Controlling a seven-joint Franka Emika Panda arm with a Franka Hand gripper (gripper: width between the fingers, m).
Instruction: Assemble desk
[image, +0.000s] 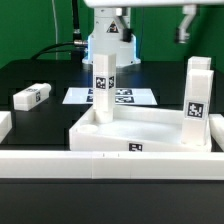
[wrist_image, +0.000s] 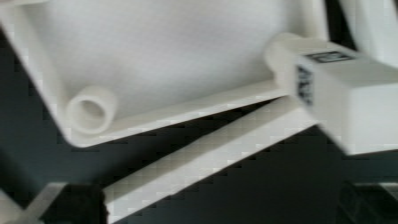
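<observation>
The white desk top (image: 150, 128) lies on the black table as a rimmed tray. One white tagged leg (image: 103, 85) stands upright at its far left corner, and two more legs stand at its right end. A fourth leg (image: 32, 96) lies loose on the table at the exterior view's left. My gripper (image: 186, 28) hangs high above the table, open and holding nothing. In the wrist view the desk top (wrist_image: 160, 50) shows a corner with a round socket (wrist_image: 89, 105), with a tagged leg (wrist_image: 338, 90) beside it. The gripper (wrist_image: 214, 208) shows only dark fingertips (wrist_image: 39, 205) far apart.
The marker board (image: 135, 97) lies flat behind the desk top. A long low white rail (image: 110, 165) runs along the front of the table and shows in the wrist view (wrist_image: 205, 155) too. The robot base (image: 108, 40) stands at the back.
</observation>
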